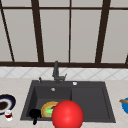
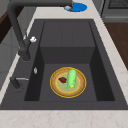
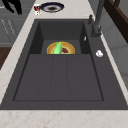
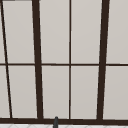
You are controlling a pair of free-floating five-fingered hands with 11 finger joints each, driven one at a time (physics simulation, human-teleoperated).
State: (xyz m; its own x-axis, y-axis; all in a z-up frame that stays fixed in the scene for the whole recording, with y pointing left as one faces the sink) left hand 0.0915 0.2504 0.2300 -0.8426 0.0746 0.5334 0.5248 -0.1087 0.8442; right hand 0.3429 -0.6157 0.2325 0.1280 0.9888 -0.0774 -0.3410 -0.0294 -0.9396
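Observation:
A yellow-rimmed plate point(image 1: 44, 110) point(image 2: 54, 87) point(image 3: 50, 47) lies in the sink's deep basin. On it are a green cucumber-like piece point(image 2: 71, 78) point(image 3: 58, 48) and a small dark red bit point(image 2: 62, 80) point(image 3: 64, 50). My left hand point(image 1: 35, 114) point(image 3: 13, 6) hovers at the sink's front left corner, just left of the plate and out over the counter's front edge. Its fingers hang relaxed and hold nothing. A large red ball point(image 1: 67, 115) sits low in the front view, covering the plate's right part.
The dark sink point(image 1: 88, 100) point(image 2: 67, 32) point(image 3: 60, 77) has a flat drainboard on its right half and a black faucet point(image 1: 56, 71) point(image 2: 17, 30) point(image 3: 97, 20) behind. A dark blue plate point(image 1: 6, 102) point(image 3: 52, 7) and small red-and-white cup point(image 1: 8, 115) point(image 3: 37, 9) stand on the left counter. A blue dish point(image 1: 125, 105) point(image 2: 76, 7) stands on the right.

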